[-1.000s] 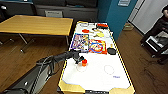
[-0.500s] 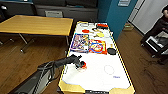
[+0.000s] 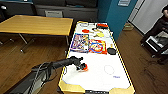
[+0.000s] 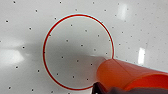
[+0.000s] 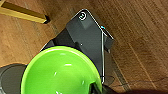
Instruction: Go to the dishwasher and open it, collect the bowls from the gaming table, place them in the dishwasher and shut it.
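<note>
On the white-topped gaming table (image 3: 100, 80), my left gripper (image 3: 81, 66) is shut on the rim of a red bowl (image 3: 85, 67) near the table's left edge. In the left wrist view the red bowl (image 4: 125, 75) hangs tilted over a red circle (image 4: 78, 51) printed on the tabletop. My right gripper is shut on a lime green bowl (image 5: 60, 72), held over my own dark base (image 5: 82, 32) and the wooden floor. A black bowl (image 3: 111, 51) lies by the table's right edge, beside the colourful board-game sheets (image 3: 88, 45). The dishwasher is out of view.
Small red and yellow items (image 3: 96, 30) lie at the table's far end. A yellow wooden table (image 3: 37, 25) stands to the left. A person (image 3: 162, 20) stands with a cart (image 3: 157, 43) at the right. A teal wall (image 3: 112, 17) rises behind the table.
My left gripper with the red bowl has shifted slightly toward the near end of the table. Everything else on the table lies as before.
</note>
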Motion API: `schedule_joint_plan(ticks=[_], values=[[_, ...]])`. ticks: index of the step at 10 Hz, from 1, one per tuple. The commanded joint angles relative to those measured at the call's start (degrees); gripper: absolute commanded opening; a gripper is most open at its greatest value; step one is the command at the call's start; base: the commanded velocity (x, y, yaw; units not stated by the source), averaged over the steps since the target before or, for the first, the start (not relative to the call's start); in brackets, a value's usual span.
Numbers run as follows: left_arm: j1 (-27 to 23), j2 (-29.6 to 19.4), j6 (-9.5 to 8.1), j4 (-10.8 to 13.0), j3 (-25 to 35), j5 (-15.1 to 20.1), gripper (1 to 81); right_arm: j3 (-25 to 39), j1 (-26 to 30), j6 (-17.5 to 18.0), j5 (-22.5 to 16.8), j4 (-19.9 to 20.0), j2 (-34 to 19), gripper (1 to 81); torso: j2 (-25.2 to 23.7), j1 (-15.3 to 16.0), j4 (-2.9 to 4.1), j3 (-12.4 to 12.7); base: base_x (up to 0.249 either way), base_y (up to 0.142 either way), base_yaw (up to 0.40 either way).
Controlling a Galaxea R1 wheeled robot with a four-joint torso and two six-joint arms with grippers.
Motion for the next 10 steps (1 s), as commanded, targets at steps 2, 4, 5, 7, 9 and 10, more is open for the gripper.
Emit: schedule_joint_plan(ticks=[2,4,5,7,9,10], values=[[-17.81,-14.34,0.18,0.31,26.25,1.45,1.0,0.95,-0.38,-0.11,-3.53,-1.97,-2.87,1.0,0.00,0.00,0.00,0.00,0.000,0.000,0.000],[-17.81,-23.59,0.10,0.40,36.56,1.27,1.0,1.04,-0.82,-0.20,-3.88,-2.06,-3.31,1.0,0.00,0.00,0.00,0.00,0.000,0.000,0.000],[-17.63,-27.31,0.10,0.49,40.54,1.27,1.0,1.04,-0.91,-0.20,-3.88,-2.06,-3.31,1.0,0.00,0.00,0.00,0.00,0.000,0.000,0.000],[-15.35,-35.19,0.19,0.75,47.72,1.18,1.0,1.13,-1.00,-0.20,-3.97,-2.41,-3.14,1.0,0.00,0.00,0.00,2.28,0.000,0.000,0.000],[-11.32,-39.61,0.54,0.75,50.30,1.09,1.0,1.04,-1.26,-0.20,-3.97,-2.76,-2.96,1.0,0.02,0.02,0.00,5.41,0.000,0.000,0.000],[-8.70,-42.14,0.54,2.49,51.61,0.67,1.0,0.95,-1.43,-0.20,-3.97,-2.85,-2.96,1.0,0.05,0.02,0.00,7.62,0.000,0.000,0.000]])
